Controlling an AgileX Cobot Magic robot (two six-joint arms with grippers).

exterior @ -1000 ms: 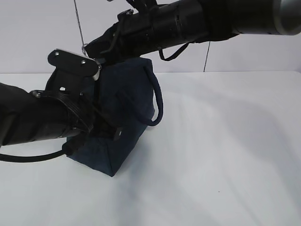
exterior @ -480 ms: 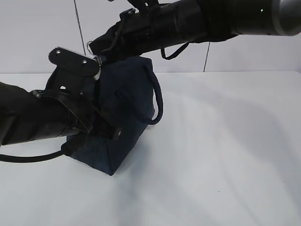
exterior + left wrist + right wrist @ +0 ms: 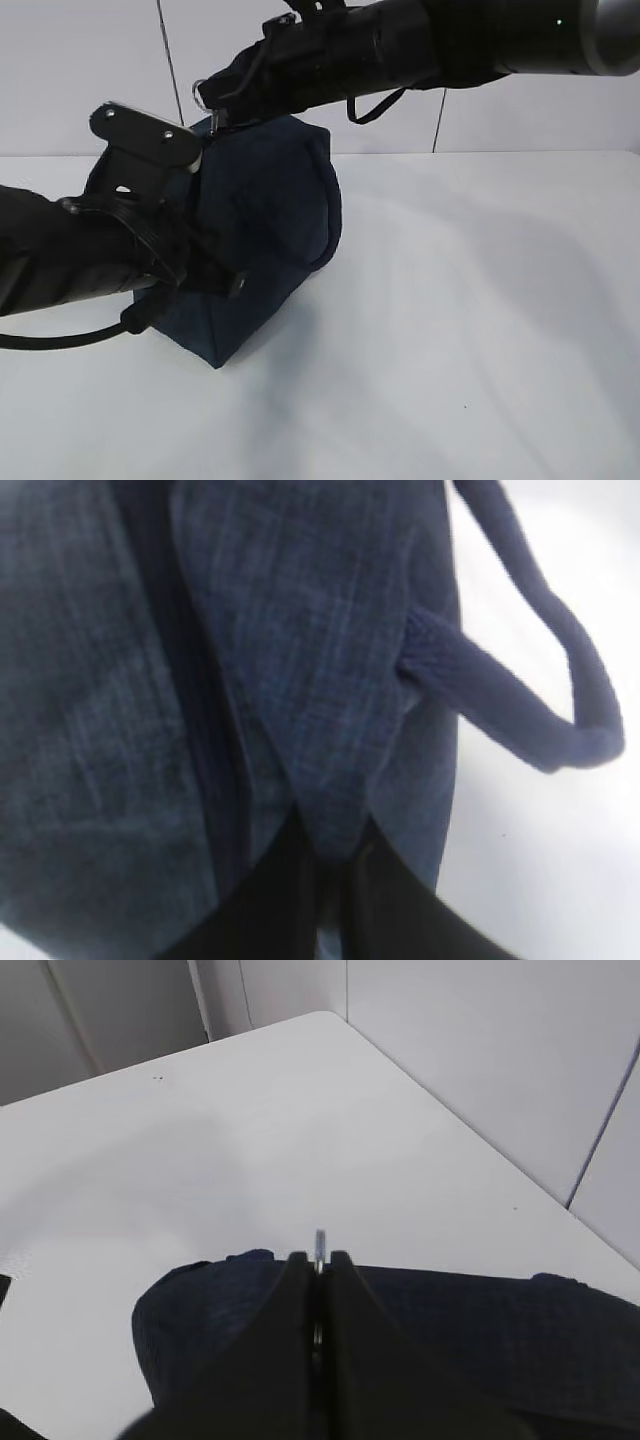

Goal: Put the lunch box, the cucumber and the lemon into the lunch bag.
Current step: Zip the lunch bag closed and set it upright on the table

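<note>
- Since the earlier exterior frame the lunch bag point(image 3: 262, 225) has been pulled taller and shifted a little to the left, and the silver ring pull point(image 3: 198, 93) has been carried up and to the right along the bag's top edge.
- The right hand point(image 3: 318, 1260) is pressed together on that ring pull point(image 3: 319, 1243), whose thin metal edge shows between the fingertips; it is judged that the zipper is being worked with this grip.
- The left hand point(image 3: 335, 865) is closed on a fold of the navy fabric, pinching it at the tip of the flap, while a loop handle point(image 3: 545, 695) hangs free beside it.
- This hold is judged to serve as an anchor, so that the soft bag is kept from being dragged along with the zipper pull.
- The bag is seen standing on the white tabletop point(image 3: 480, 320), tilted on one bottom corner between the two arms.
- Lunch box, cucumber and lemon appear in none of the views; whether they are already inside the bag cannot be told.
</note>
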